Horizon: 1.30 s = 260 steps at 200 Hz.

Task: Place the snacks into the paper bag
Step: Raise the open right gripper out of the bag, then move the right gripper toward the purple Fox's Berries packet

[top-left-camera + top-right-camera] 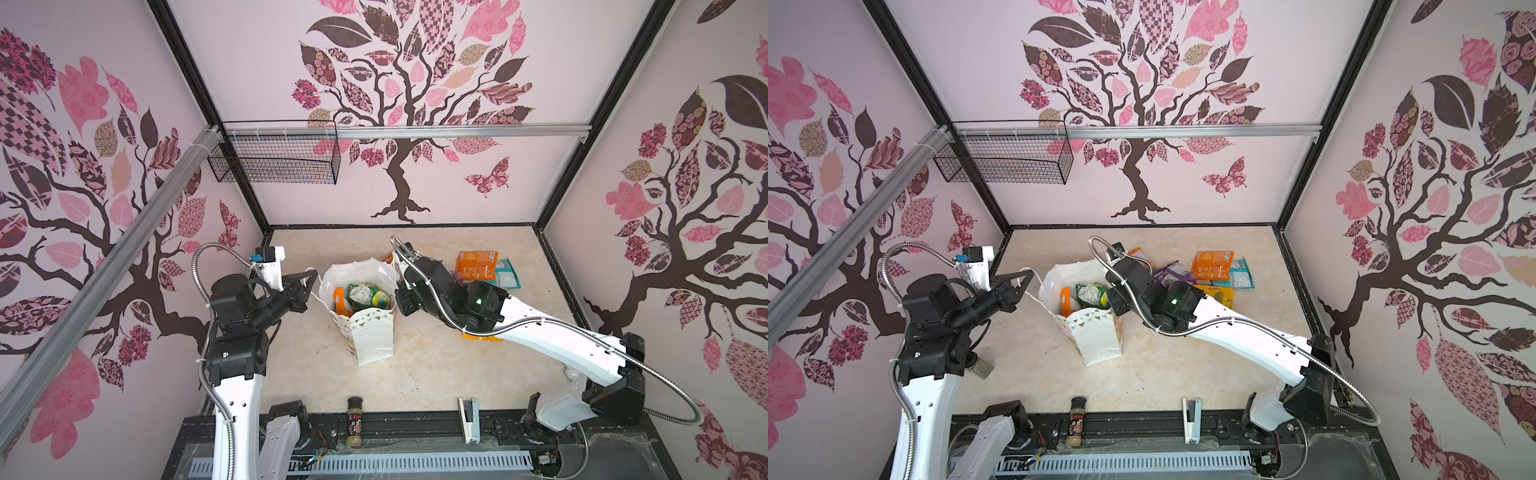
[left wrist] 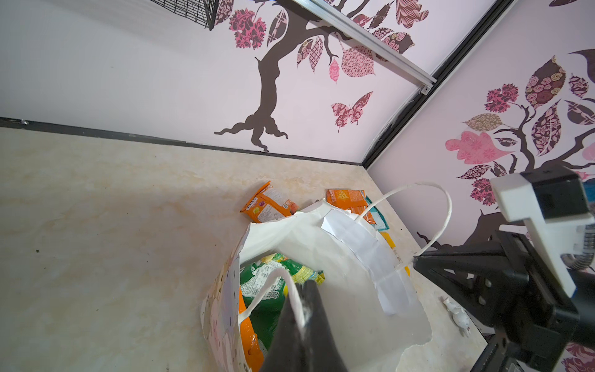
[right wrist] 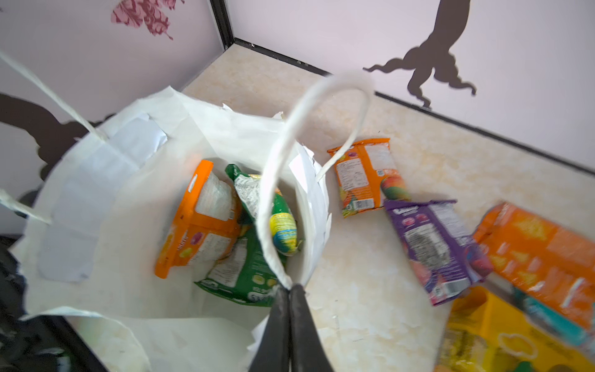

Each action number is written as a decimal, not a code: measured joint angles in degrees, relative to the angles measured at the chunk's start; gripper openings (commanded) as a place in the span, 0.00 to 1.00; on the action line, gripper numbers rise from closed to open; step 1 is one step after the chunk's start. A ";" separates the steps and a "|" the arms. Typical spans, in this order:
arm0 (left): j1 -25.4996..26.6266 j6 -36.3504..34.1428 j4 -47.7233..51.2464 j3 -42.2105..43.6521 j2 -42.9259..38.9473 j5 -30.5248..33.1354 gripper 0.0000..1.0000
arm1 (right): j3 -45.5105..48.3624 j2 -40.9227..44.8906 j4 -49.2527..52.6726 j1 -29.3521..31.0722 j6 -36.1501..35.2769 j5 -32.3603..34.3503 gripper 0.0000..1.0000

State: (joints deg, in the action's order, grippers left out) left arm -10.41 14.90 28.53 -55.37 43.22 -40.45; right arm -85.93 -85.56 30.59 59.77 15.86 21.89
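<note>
The beige table [image 1: 436, 374] fills the whole floor of the booth, and there's a black wire basket [image 1: 274, 158] hanging up on the back wall. The paper bag [image 1: 372, 340] stands upright pretty much mid-table, right between the two arms, with its mouth pulled wide open.

The right wrist view looks straight into it. There's an orange packet [image 3: 193, 225] leaning on the inside wall and a green packet [image 3: 244, 277] down at the bottom. What looks like a second green packet [image 3: 280, 222] with a yellow end lies on top. So that's three snacks in the bag, as far as I can make out.

The rest sit on the table behind and to the right of the bag. There's a big orange packet [image 1: 476, 266] with a teal packet [image 1: 509, 274] touching it. A purple packet [image 3: 431, 248] and a yellow packet [image 1: 1217, 293] lie partly under the right arm. A small orange packet [image 3: 367, 177] is just beside the bag's far edge.

A white stapler [image 1: 468, 419] and a spice jar [image 1: 354, 422] lie at the near edge, well apart from the bag.

The left gripper [image 2: 306, 290] has its fingers pressed together, pinching the left handle [image 2: 280, 274]. The cord runs straight from the tips to the bag. The right gripper [image 3: 289, 288] is squeezed tight on the right handle [image 3: 263, 219], whose loop arches up over the bag's mouth.
</note>
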 measured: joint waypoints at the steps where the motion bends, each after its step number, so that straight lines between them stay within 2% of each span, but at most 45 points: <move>1: 0.00 0.00 0.00 0.00 0.00 0.04 0.00 | 0.00 0.00 -0.07 0.00 0.07 -0.02 0.00; 56: 0.00 1.14 -0.24 -0.09 -2.10 4.39 0.00 | 1.33 0.11 -3.48 -0.33 -1.33 -0.48 0.00; 107: 0.00 -1.53 0.74 -3.45 2.69 6.75 0.00 | 2.10 0.09 -8.35 -0.33 -2.47 -1.62 0.00; 151: 0.00 -2.58 0.74 -3.45 3.06 7.41 0.00 | 2.99 0.11 -11.21 -0.33 -3.48 -3.89 0.00; 158: 0.00 -2.71 0.74 -3.45 3.08 7.43 0.00 | 3.45 0.11 -11.37 -0.33 -3.69 -4.15 0.04; 169: 0.00 -2.78 0.72 -3.45 3.08 7.43 0.00 | 4.20 0.13 -11.52 -0.33 -3.93 -4.44 0.16; 187: 0.00 -2.75 0.72 -3.45 3.08 7.41 0.00 | 5.38 0.33 -11.45 -0.33 -4.31 -5.11 0.25; 204: 0.00 -2.75 0.72 -3.43 2.99 7.39 0.00 | 6.60 1.18 -11.17 -0.33 -4.68 -6.25 0.44; 235: 0.00 -2.75 0.74 -3.34 2.56 7.43 0.00 | 8.28 5.95 -9.60 -0.33 -4.81 -9.55 0.51; 260: 0.00 -2.71 0.76 -3.34 2.62 7.43 0.00 | 12.66 14.19 -9.79 -0.33 -3.69 -10.16 0.54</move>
State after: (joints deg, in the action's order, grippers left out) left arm -10.41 12.19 29.30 -58.72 45.84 -33.01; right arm -73.28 -71.37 20.80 59.44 12.16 11.73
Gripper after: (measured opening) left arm 0.050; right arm 0.535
